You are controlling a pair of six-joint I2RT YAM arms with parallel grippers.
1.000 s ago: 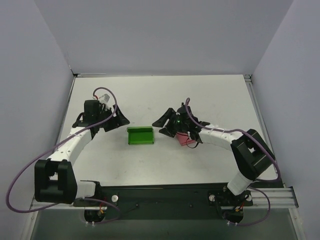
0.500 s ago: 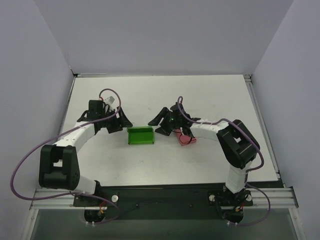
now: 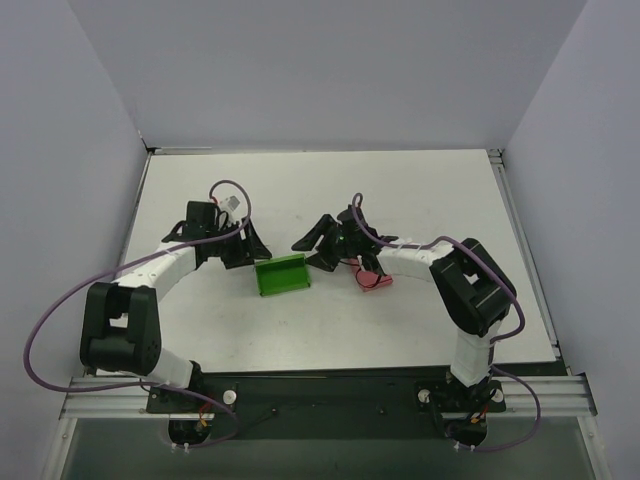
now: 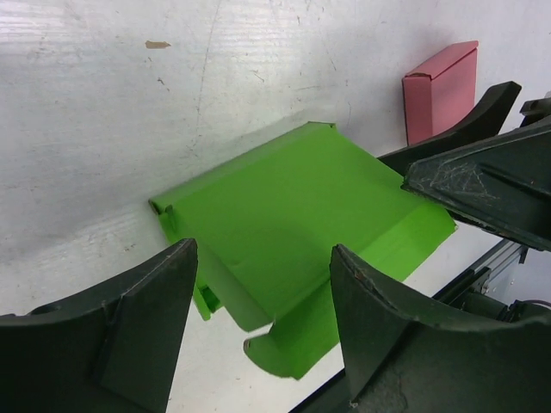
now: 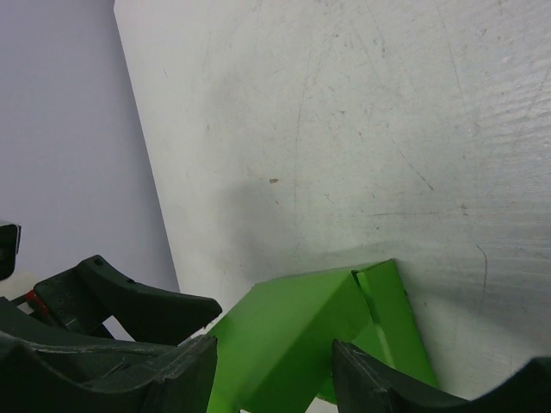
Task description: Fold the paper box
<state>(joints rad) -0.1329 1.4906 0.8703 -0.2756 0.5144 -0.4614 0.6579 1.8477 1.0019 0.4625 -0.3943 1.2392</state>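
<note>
White table [image 3: 420,190], paper box [image 3: 281,276] flanked by left gripper [image 3: 252,252] and right gripper [image 3: 305,255], jaws wide; pink box [image 3: 372,280] just to its right

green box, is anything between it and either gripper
Nothing visible. The left gripper and right gripper sit close at either end of the green box; the pink box lies behind the right gripper.

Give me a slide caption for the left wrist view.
Left gripper, jaws open, framing the partly folded green paper box on the table; pink box beyond.
</note>
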